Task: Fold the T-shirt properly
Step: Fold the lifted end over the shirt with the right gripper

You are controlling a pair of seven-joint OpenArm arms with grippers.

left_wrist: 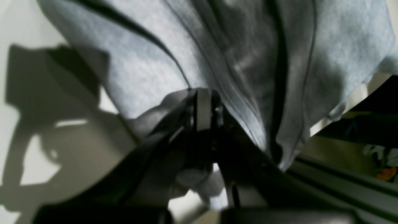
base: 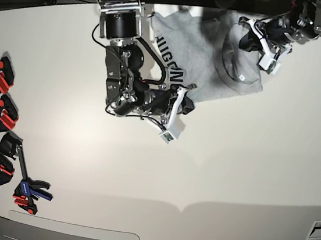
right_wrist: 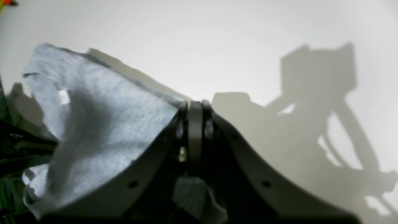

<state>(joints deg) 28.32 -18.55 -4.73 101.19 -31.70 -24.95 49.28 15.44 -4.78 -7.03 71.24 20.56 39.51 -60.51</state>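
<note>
White counter (base: pixel 248 166) fills the base view, shadowed by both arms. Left edge: a row of blue, black and red spring clamps (base: pixel 0 115), well apart from the work. Far edge, centre to right: the T-shirt (base: pixel 205 67), heather grey, bunched, black lettering facing up, part of it running off the far edge. Right end effector (right_wrist: pixel 194 107), on the left side of the base view, is closed on a corner of the shirt near the lettering; cloth fans out to its left, with a small white tag (right_wrist: pixel 63 95) showing. Left end effector (left_wrist: pixel 203 102), at the far right corner, is clamped on a gathered fold; hanging cloth blocks most of its wrist view.
</note>
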